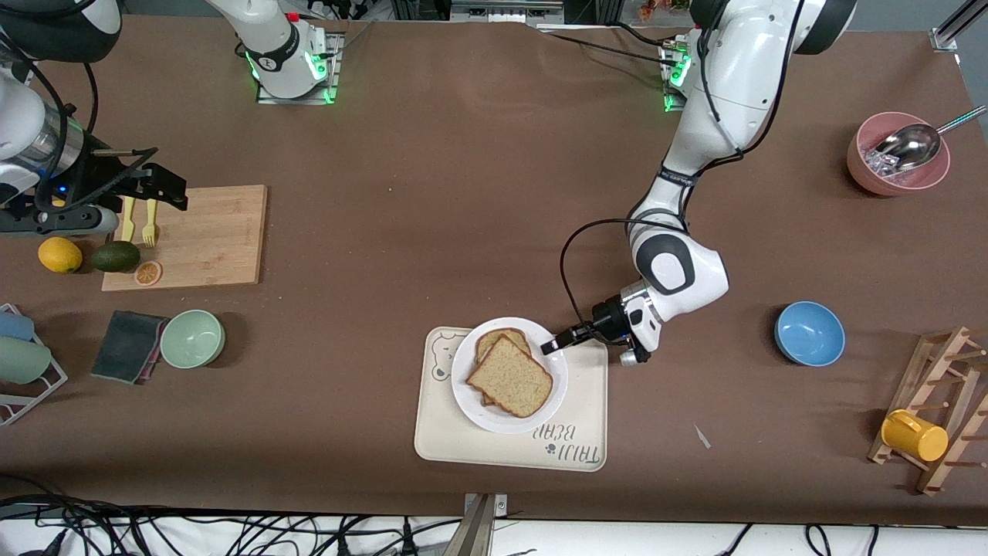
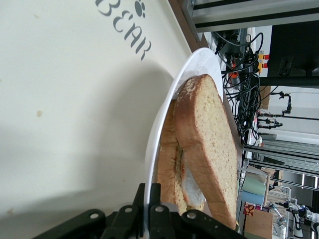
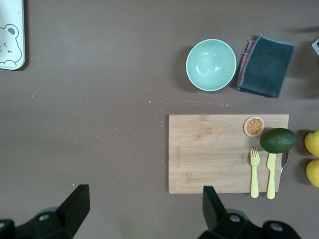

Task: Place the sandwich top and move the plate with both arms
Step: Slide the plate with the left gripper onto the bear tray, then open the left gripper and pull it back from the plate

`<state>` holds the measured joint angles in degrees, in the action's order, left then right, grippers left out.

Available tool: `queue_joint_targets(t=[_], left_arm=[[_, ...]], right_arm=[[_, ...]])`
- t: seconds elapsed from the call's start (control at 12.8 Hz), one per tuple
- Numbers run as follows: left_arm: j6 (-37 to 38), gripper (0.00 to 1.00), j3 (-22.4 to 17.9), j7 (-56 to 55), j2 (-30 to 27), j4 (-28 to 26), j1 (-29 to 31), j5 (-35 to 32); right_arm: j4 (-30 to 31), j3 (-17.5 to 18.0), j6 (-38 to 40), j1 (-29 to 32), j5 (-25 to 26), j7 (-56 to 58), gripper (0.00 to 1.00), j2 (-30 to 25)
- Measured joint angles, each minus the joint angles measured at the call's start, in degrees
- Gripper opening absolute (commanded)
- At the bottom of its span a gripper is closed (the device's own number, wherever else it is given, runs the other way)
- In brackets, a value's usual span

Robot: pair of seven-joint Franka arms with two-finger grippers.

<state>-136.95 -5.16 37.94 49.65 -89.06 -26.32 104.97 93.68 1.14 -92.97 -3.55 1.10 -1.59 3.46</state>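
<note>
The sandwich top (image 1: 511, 378), a plain brown bread slice, lies on a lower slice on the white plate (image 1: 471, 401), which is held a little above the cream bear-print tray (image 1: 440, 436). My left gripper (image 1: 549, 346) is shut on the plate's rim at the side toward the left arm's end. In the left wrist view the fingertips (image 2: 156, 191) pinch the thin white rim (image 2: 159, 129), with the sandwich top (image 2: 212, 144) over the lower slice and egg white between them. My right gripper (image 1: 166, 187) is open and empty, up over the wooden board's edge, waiting.
A wooden board (image 1: 208, 232) holds a fork and knife, an orange slice and an avocado, with a lemon beside it. A green bowl (image 1: 192, 337) and dark cloth lie nearer the camera. A blue bowl (image 1: 809, 333), pink bowl with scoop (image 1: 898, 154) and mug rack (image 1: 926, 417) stand toward the left arm's end.
</note>
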Motion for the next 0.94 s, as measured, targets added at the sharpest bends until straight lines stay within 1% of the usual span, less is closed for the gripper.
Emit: queue_joint_targets(t=[0.31,0.39,0.47,0.55,0.62,0.78,0.86,0.94], left_arm=[[0.0,0.0,-1.1,0.0,3.3,3.2,-0.7,0.0],[0.0,0.07,-1.4,0.0,3.8,3.5,-1.1,0.0],[0.0,0.31,-1.5,0.0,4.1,3.7,-1.4,0.0],[0.0,0.39,-1.5,0.0,4.2,3.8,-1.4,0.0],[0.0,0.42,-1.5,0.0,4.2,3.8,-1.4,0.0],[0.0,0.45,-1.5,0.0,4.2,4.0,-1.4,0.0],[0.0,0.55,-1.6,0.0,4.1,4.0,-1.4,0.0],[0.0,0.63,-1.7,0.0,3.9,4.0,-1.4,0.0]], right_arm=[[0.0,0.0,0.0,0.0,0.0,0.0,1.0,0.0],[0.0,0.0,0.0,0.0,0.0,0.0,1.0,0.0],[0.0,0.0,0.0,0.0,0.0,0.0,1.0,0.0],[0.0,0.0,0.0,0.0,0.0,0.0,1.0,0.0],[0.0,0.0,0.0,0.0,0.0,0.0,1.0,0.0],[0.0,0.0,0.0,0.0,0.0,0.0,1.0,0.0],[0.0,0.0,0.0,0.0,0.0,0.0,1.0,0.0],[0.0,0.0,0.0,0.0,0.0,0.0,1.0,0.0]])
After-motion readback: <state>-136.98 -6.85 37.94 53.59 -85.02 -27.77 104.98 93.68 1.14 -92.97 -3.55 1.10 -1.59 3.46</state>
